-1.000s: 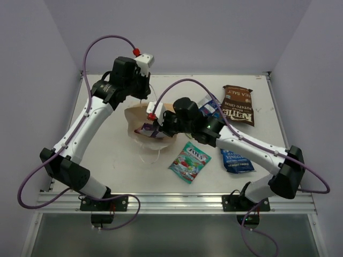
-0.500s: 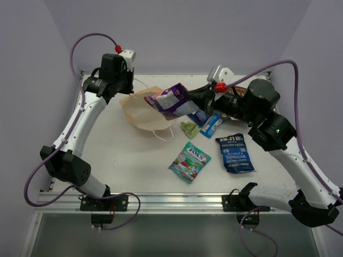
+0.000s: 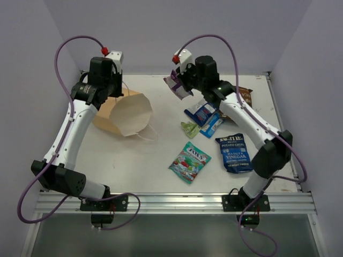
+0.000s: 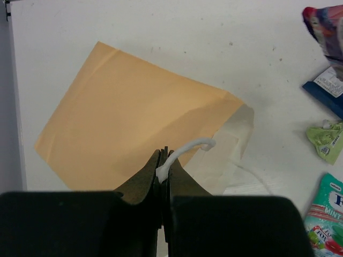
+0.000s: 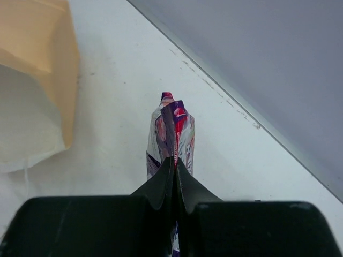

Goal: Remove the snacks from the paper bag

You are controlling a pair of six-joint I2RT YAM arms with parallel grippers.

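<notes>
Clearly, the right gripper (image 5: 175, 160) was clamped on the purple candy bag (image 3: 178, 85), hanging upper centre, well right of the paper bag (image 3: 127, 110); the left gripper (image 4: 162, 169) pinched its white string handle (image 4: 185, 149)

White table (image 3: 134, 166), lilac walls (image 3: 150, 27), perhaps aluminium rail (image 3: 177, 201) along near edge.

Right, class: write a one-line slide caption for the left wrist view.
Left gripper shut on the paper bag's string handle.
</notes>
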